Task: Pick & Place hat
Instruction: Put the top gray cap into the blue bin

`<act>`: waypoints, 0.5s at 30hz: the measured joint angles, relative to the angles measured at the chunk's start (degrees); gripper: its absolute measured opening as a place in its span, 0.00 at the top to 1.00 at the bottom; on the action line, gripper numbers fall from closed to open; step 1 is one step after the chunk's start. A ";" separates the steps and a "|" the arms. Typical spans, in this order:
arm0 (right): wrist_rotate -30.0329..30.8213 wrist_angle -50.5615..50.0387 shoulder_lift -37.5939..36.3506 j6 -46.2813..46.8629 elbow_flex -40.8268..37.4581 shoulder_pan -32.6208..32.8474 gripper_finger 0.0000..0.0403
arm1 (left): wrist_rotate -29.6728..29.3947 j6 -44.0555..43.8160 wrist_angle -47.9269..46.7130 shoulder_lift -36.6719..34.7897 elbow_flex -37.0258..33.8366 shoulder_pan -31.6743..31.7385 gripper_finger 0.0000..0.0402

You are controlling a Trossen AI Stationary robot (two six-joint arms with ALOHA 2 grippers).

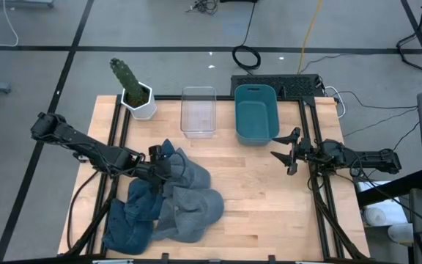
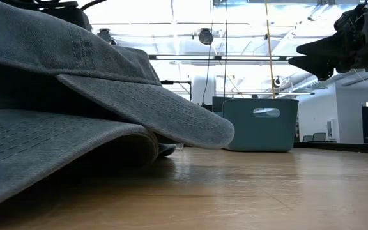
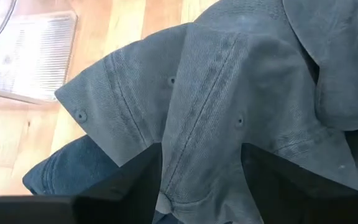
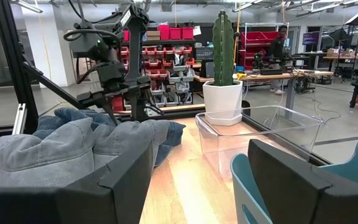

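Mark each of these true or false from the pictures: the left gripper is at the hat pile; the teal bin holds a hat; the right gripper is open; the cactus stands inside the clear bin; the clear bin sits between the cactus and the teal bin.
1. The left gripper is at the pile of hats. True: in the left wrist view its fingers straddle a fold of a grey hat.
2. The teal bin holds a hat. False: it shows only its bare floor.
3. The right gripper is open. True: its fingers are spread, over bare table.
4. The cactus stands inside the clear bin. False: it stands in a white pot beside that bin.
5. The clear bin sits between the cactus and the teal bin. True.
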 joint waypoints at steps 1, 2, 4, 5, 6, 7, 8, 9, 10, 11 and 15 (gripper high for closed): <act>0.00 0.00 -0.01 0.00 -0.01 0.02 0.38 | -0.08 -0.02 0.01 0.00 0.00 0.13 0.44; -0.01 0.00 0.00 -0.01 0.00 0.00 0.38 | -0.16 -0.02 0.02 0.00 0.00 0.26 0.45; 0.00 0.00 0.01 0.00 -0.01 0.02 0.38 | -0.18 -0.34 0.00 0.00 0.00 0.48 0.47; 0.00 0.00 -0.01 -0.01 -0.01 0.00 0.38 | -0.18 -0.58 0.02 0.00 0.00 0.56 0.48; 0.00 0.01 0.00 -0.02 0.00 0.00 0.38 | -0.18 -0.70 0.04 0.17 0.00 0.68 0.49; 0.00 0.00 0.01 -0.02 -0.01 0.01 0.38 | -0.23 -0.71 0.15 0.54 0.00 0.79 0.51; 0.00 0.00 -0.01 -0.02 0.00 0.00 0.38 | -0.20 -0.74 0.14 0.84 -0.01 0.90 0.52; -0.02 0.00 -0.01 -0.02 -0.01 0.01 0.38 | -0.17 -0.79 0.18 1.05 -0.16 0.95 0.54; 0.00 0.00 -0.01 -0.01 0.00 0.01 0.38 | -0.04 -0.80 0.27 1.24 -0.37 0.96 0.55; 0.00 0.00 -0.01 -0.02 -0.02 0.01 0.38 | 0.02 -0.81 0.69 1.57 -0.60 0.99 0.56; 0.00 0.00 0.00 -0.01 0.00 0.01 0.38 | -0.03 -0.16 0.67 2.64 -1.01 1.00 0.60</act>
